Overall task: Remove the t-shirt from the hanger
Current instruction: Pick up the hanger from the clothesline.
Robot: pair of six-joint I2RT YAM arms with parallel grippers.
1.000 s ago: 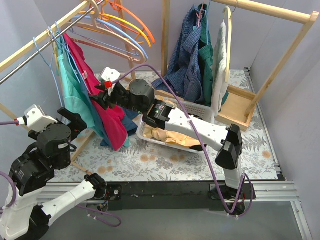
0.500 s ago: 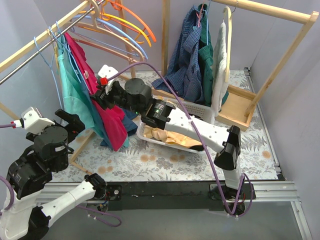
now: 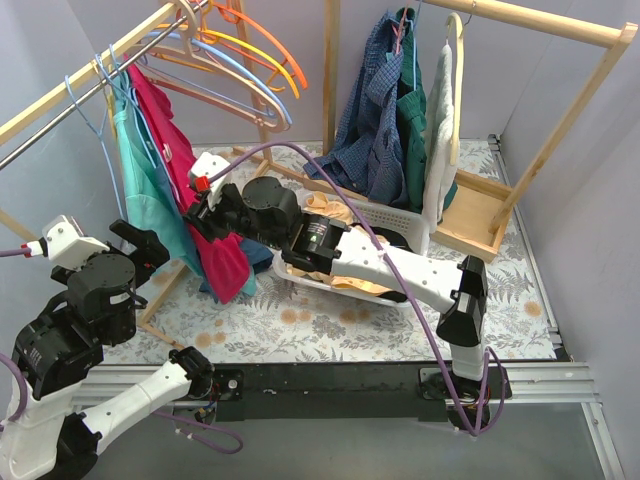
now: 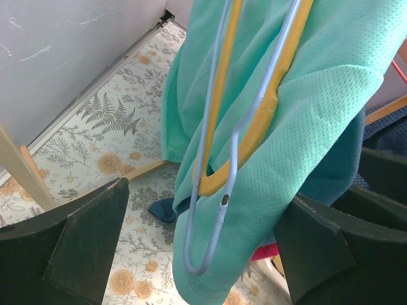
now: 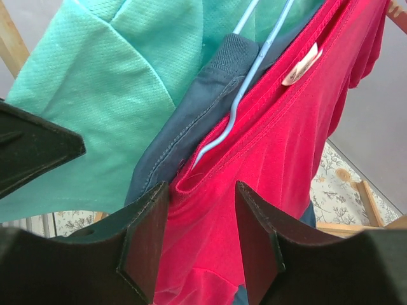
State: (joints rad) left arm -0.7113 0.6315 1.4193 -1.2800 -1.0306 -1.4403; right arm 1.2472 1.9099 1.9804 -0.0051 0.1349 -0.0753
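Right gripper (image 5: 200, 238) stands partly open, its two dark fingers straddling a fold of the red t-shirt (image 5: 280, 152) just below the collar, with no clear pinch on the cloth. That t-shirt hangs on a pale blue wire hanger (image 5: 245, 95) from the rail (image 3: 60, 92) at the left, pressed against a teal shirt (image 5: 95, 95). Left gripper (image 4: 203, 254) gapes wide in front of the teal shirt.

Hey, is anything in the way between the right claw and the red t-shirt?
Nothing visible. The open right claw is at the red t-shirt, with a fold of its edge between the fingers. The dark garment and light blue hanger lie just beside it.
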